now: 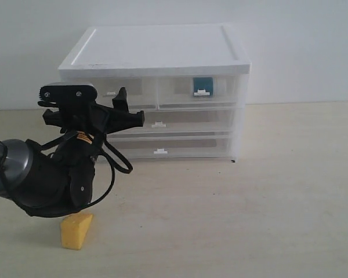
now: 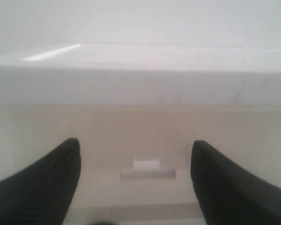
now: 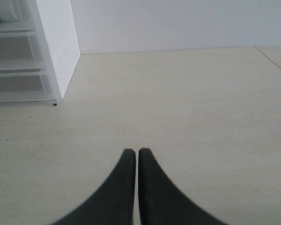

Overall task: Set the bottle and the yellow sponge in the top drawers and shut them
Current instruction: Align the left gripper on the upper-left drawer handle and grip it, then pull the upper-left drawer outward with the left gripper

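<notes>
Left claw point(image 2: 136, 146) was held spread before the tab point(image 2: 147, 169) of left top drawer point(image 1: 140, 88). Right claw point(image 3: 133, 153) was pressed together above tabletop point(image 3: 187, 103). Sponge point(image 1: 75, 230) was seen on tabletop, bottle point(image 1: 203, 85) inside right top drawer point(image 1: 177, 88).

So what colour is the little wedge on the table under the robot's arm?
Yellow-orange. The sponge shows best in the exterior view.

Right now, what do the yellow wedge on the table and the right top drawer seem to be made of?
Yellow sponge: probably foam with a matte finish; its surface looks dull and its edges look soft. Right top drawer: probably translucent plastic, smooth and frosted; the bottle shows teal through its front.
</notes>
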